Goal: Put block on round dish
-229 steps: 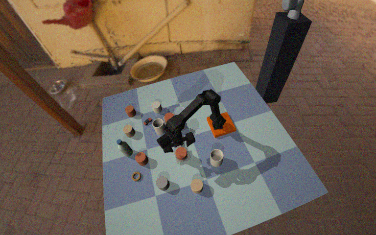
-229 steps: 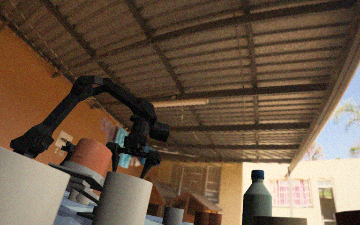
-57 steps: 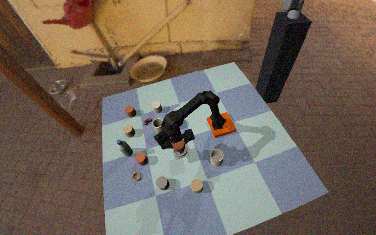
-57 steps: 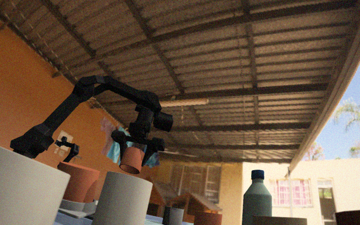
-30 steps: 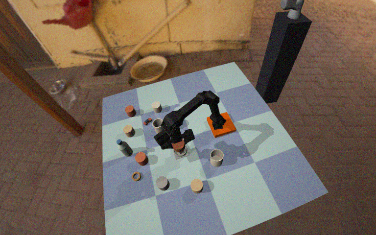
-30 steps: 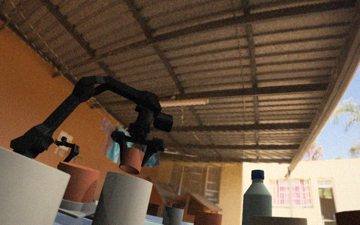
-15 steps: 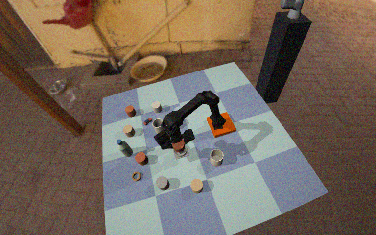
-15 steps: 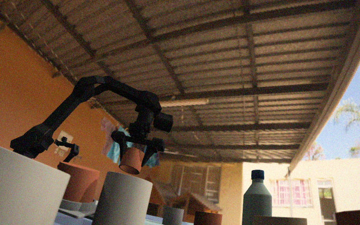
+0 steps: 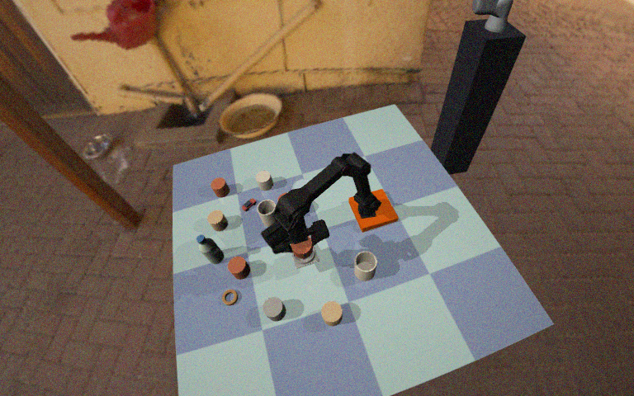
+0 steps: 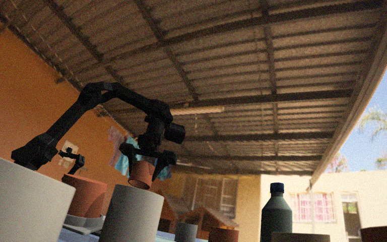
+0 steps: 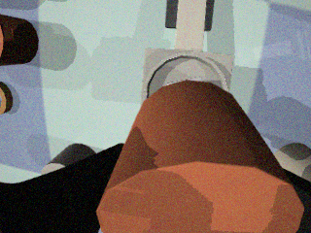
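Checkered surface [image 9: 411,299] cluttered with cylinders — jaws clamped on terracotta cup [image 11: 197,182], held clear above balance pad [image 11: 189,68] at 12 o'clock. Likely raised to expose block — block partly visible here.

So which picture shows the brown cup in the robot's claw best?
The wrist view: the cup fills the picture, lifted above its grey pad. The exterior view shows the cup small, pinched in the gripper. From the top, the arm mostly covers it.
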You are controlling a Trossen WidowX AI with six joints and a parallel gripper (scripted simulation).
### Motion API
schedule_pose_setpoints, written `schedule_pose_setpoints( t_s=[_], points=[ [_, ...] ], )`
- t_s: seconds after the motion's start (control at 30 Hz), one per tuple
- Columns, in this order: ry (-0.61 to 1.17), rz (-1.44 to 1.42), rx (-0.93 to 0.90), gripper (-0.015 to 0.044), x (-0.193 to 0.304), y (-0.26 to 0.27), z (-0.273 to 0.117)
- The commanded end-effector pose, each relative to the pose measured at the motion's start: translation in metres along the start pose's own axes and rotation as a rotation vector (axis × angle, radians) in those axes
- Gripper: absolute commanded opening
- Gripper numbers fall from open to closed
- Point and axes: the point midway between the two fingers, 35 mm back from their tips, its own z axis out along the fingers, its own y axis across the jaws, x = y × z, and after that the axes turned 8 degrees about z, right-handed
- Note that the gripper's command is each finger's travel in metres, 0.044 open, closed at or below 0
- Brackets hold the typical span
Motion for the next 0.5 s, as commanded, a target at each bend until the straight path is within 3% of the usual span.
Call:
schedule_pose_setpoints(
  t_s=[0.0,0.47],
  points=[
    [0.001,-0.009,0.006,0.0000,0.025,-0.018,0.019],
    [0.011,-0.013,0.014,0.0000,0.087,-0.095,0.085]
  ],
)
